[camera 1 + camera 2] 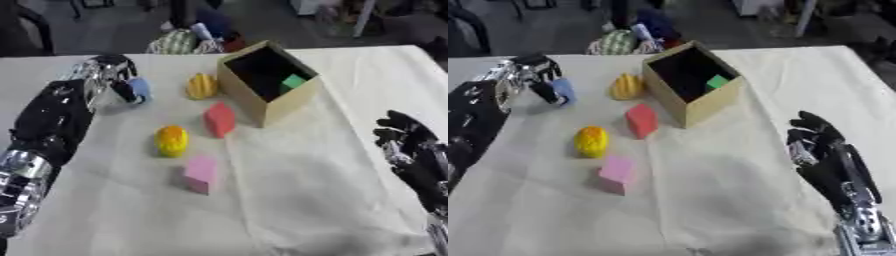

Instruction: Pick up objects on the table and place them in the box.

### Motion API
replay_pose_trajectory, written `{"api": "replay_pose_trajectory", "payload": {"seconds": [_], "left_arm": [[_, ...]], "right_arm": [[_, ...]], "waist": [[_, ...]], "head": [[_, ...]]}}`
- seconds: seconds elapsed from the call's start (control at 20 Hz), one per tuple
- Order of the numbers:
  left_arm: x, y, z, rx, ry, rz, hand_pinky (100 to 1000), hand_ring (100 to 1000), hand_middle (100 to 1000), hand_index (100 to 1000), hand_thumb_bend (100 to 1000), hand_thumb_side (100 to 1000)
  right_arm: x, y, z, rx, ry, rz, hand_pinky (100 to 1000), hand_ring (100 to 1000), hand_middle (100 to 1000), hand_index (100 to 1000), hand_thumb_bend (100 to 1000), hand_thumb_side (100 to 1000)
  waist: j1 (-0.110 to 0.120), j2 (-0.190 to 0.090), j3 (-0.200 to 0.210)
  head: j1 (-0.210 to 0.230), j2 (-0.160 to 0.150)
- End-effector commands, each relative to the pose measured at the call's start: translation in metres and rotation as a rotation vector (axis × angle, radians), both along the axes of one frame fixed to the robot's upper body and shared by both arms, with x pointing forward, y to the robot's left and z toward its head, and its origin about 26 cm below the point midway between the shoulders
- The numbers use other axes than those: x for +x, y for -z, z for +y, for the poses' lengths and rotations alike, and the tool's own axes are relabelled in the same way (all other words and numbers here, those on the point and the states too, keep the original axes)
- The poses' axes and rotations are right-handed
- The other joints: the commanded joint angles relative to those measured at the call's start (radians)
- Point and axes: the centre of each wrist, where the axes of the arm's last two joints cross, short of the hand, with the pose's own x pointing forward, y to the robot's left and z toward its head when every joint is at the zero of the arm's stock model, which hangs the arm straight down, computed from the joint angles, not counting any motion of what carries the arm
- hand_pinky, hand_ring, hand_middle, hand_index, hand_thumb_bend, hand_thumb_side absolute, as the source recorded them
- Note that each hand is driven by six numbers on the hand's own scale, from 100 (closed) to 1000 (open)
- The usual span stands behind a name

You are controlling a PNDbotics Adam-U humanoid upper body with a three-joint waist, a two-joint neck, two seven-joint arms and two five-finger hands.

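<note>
Four objects left of box point(267, 82); left hand point(540, 75) grips blue piece point(563, 91).

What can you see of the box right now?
The box looks like tan cardboard, open at the top, dark inside. It stands upright on the white cloth, turned corner-on to the camera, at the table's far middle. A green block lies inside. The red block sits just beside its near-left wall; contact unclear. Neither hand touches it.

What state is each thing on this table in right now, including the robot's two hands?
Tan cardboard box: open, upright.
Small green block: inside the box.
Light blue block: held in the left hand.
Red block, pink block, two yellow ridged objects: loose on the cloth.
Right hand: empty, fingers relaxed.
</note>
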Motion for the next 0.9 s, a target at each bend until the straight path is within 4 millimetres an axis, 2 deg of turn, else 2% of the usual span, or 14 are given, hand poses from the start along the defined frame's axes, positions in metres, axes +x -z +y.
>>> {"api": "replay_pose_trajectory", "payload": {"seconds": [0.05,0.15,0.2,0.45,0.55,0.65,0.9], "left_arm": [[0.001,-0.014,0.006,-0.005,-0.013,-0.05,552,476,464,629,368,181],[0.001,-0.021,0.007,-0.019,-0.007,-0.088,534,458,441,608,353,169],[0.002,-0.029,0.007,-0.008,0.001,-0.124,508,438,414,581,350,126],[0.005,-0.081,-0.006,0.025,0.076,-0.388,507,433,401,574,303,100],[0.006,-0.097,-0.02,0.016,0.136,-0.466,505,430,396,569,299,100],[0.008,-0.105,-0.039,-0.005,0.208,-0.499,507,430,397,571,289,100],[0.017,-0.095,-0.099,-0.059,0.403,-0.488,531,451,414,590,258,100]], "right_arm": [[0.002,-0.006,-0.002,-0.001,0.001,-0.019,776,794,779,891,100,436],[0.002,-0.006,-0.003,-0.001,0.003,-0.018,776,794,779,891,100,436],[0.002,-0.005,-0.003,-0.002,0.005,-0.017,776,794,779,891,100,436],[0.001,-0.004,-0.004,-0.004,0.006,-0.013,776,794,779,891,100,438],[0.001,-0.003,-0.004,-0.003,0.007,-0.012,776,794,779,890,100,438],[0.001,-0.003,-0.003,-0.003,0.003,-0.011,776,794,779,891,100,437],[0.001,-0.004,0.002,0.0,-0.018,-0.011,776,794,779,890,100,436]], "waist": [[-0.013,-0.017,0.0],[-0.014,-0.018,0.001],[-0.013,-0.02,0.002],[-0.011,-0.027,0.007],[-0.01,-0.028,0.004],[-0.011,-0.029,-0.002],[-0.016,-0.027,-0.025]], "head": [[0.0,-0.003],[-0.001,-0.003],[-0.001,-0.003],[-0.006,-0.003],[-0.007,-0.003],[-0.011,-0.003],[-0.008,-0.003]]}}
